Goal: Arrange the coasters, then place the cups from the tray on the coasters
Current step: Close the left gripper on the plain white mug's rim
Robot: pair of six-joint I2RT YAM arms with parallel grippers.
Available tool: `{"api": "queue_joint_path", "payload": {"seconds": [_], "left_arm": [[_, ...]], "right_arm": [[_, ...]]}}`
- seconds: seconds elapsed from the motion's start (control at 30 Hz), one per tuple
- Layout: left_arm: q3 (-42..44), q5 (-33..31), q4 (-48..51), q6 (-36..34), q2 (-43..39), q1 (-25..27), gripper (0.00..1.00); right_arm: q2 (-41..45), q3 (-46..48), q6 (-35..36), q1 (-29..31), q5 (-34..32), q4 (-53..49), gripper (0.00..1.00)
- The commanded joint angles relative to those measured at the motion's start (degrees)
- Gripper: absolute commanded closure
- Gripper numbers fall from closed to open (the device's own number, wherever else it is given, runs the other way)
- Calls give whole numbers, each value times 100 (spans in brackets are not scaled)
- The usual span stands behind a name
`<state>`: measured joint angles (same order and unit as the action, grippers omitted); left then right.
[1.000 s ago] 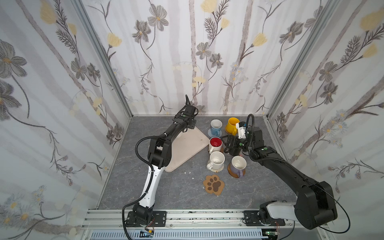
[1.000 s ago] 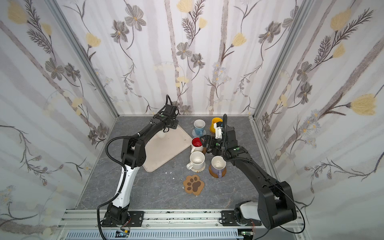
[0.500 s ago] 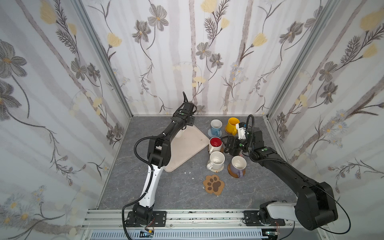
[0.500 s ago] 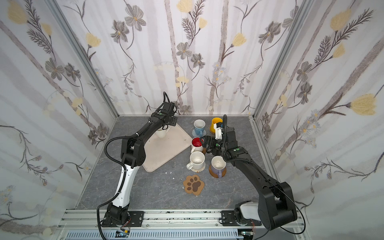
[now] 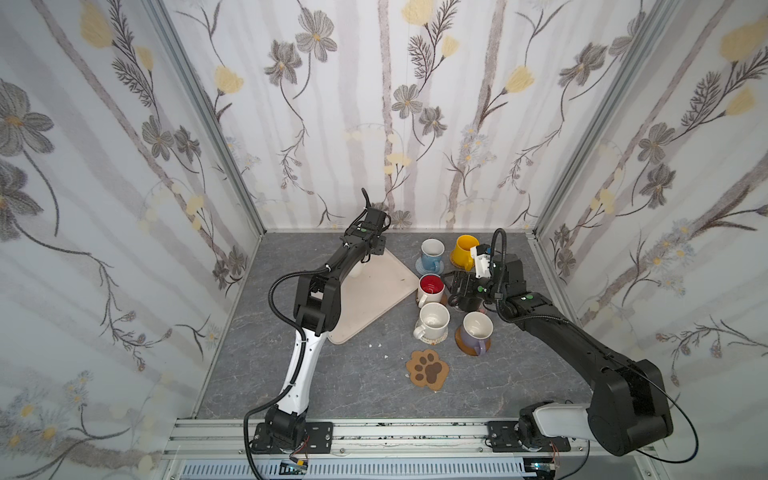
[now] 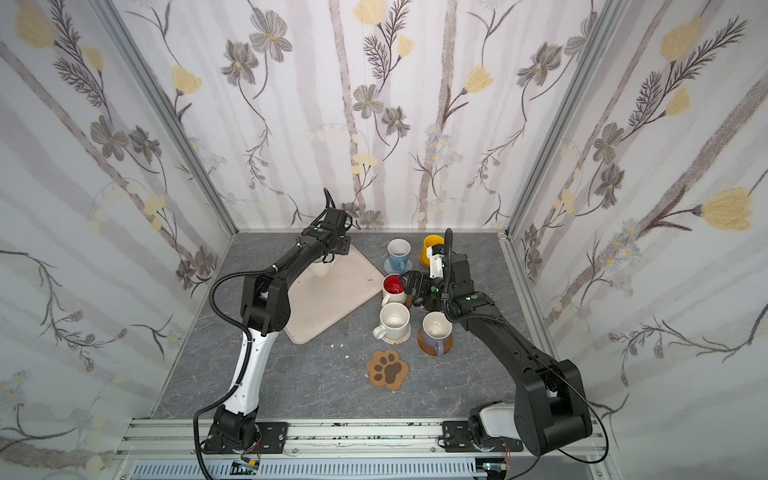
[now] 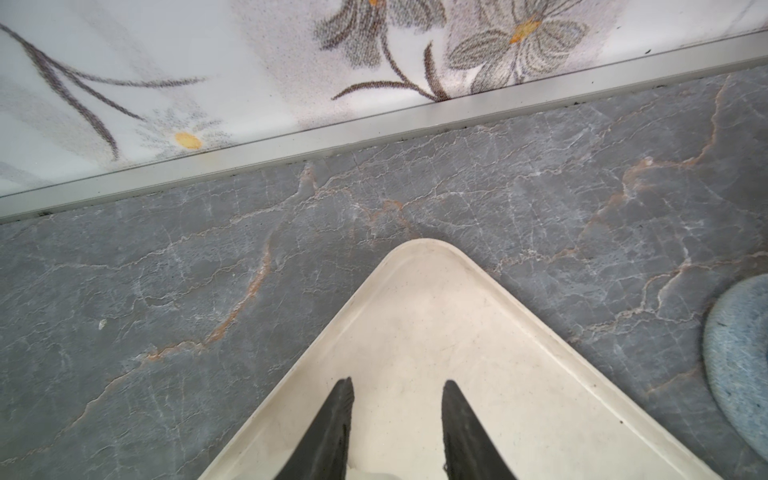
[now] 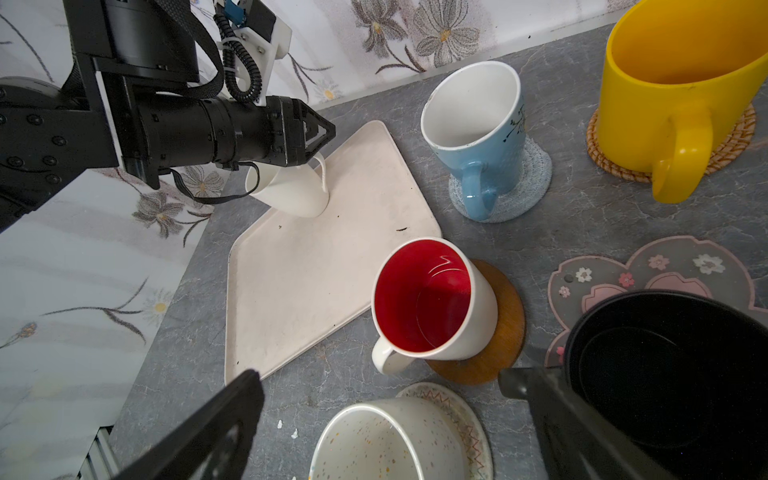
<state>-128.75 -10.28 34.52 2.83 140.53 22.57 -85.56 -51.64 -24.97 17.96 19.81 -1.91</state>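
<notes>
Eyes on the one cup on the tray: a plain white mug (image 8: 286,191) with a thin loop handle, its base on the beige tray (image 8: 299,282) near a far corner, right under the left gripper (image 7: 398,381). In the left wrist view the black fingers (image 7: 332,428) stand partly apart, with bare tray showing between the tips and a sliver of white low between them. In the right wrist view the tips sit at the mug's rim, by the handle, but whether they pinch it I cannot tell. Over to the right gripper (image 8: 380,376): jaws spread wide, nothing held, hovering low among the placed mugs. Under its gap is the speckled cream mug (image 8: 374,444) on the whitish spiral coaster (image 8: 469,419). Just ahead of the tips stands the red-lined white mug (image 8: 424,299) on an amber disc (image 8: 503,332). Just outside one finger is the black mug (image 8: 665,365) on the clear pink-flower coaster (image 8: 665,266); touching or not, I cannot tell. Farther ahead, the light blue mug (image 8: 473,124) sits on the pale blue crochet coaster (image 8: 536,174) and the yellow mug (image 8: 673,83) on the rattan coaster (image 8: 735,137). Back toward that arm's base, the lavender mug (image 5: 477,328) rests on the second amber disc (image 5: 465,349). The brown paw-print coaster (image 5: 428,370) lies flat on the grey table (image 5: 353,374), well apart from both grippers.
</notes>
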Motion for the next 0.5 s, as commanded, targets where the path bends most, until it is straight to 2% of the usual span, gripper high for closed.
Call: {"api": "queue_joint_path", "payload": {"seconds": [0.0, 0.47], "left_arm": [[122, -70, 54, 146, -122, 7, 64], [1040, -44, 34, 558, -728, 126, 69]], "right_arm": [[-6, -9, 10, -1, 68, 296, 0], [236, 65, 14, 9, 85, 313, 0]]}}
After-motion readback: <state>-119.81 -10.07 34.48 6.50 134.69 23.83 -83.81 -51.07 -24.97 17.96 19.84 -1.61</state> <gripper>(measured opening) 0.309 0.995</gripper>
